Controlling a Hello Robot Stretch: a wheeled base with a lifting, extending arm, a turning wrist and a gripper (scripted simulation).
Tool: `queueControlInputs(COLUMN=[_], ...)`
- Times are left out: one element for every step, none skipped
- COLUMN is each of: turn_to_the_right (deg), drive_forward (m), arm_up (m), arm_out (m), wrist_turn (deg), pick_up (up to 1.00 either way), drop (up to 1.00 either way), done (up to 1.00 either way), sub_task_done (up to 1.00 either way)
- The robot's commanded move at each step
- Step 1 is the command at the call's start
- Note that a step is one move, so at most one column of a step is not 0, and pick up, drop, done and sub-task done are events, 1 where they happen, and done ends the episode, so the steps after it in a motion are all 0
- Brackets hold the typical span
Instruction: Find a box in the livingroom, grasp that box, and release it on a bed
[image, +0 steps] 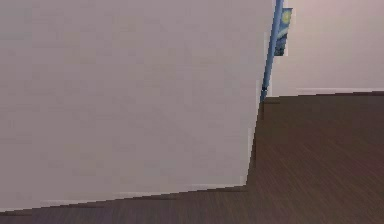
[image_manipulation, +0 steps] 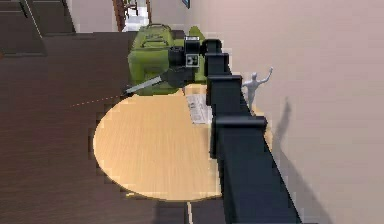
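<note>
The tool (image_manipulation: 136, 89) hangs at the round tabletop's (image_manipulation: 140, 155) far edge, before a green case (image_manipulation: 152, 50); its grip and any load I cannot tell. A pale flat thing (image_manipulation: 198, 108), a sheet of printed paper, lies right, beside the arm (image_manipulation: 240, 150). Best confirm the box, then move toward it slowly.

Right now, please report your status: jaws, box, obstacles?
Jaws out by round table and green case; load unclear. Small pale thing on table, box unconfirmed. Wall close ahead.

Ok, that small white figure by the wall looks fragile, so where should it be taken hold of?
Probably around the slim upright middle of the figure, coming from the round table side: it stands tall and narrow, and the wall looks close on its other side.
</note>
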Motion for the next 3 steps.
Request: queueControlInputs(turn_to_the_right=[0.0, 0.0, 0.0], drive_forward=[0.00, 0.00, 0.00], arm_up=[0.00, 0.00, 0.00], arm_out=[0.00, 0.00, -0.36], wrist_turn=[-45.0, -39.0, 0.0], pick_up=[0.00, 0.00, 0.00], drop=[0.00, 0.00, 0.00], done=[0.00, 0.00, 0.00], sub_task_done=[0.00, 0.00, 0.00])
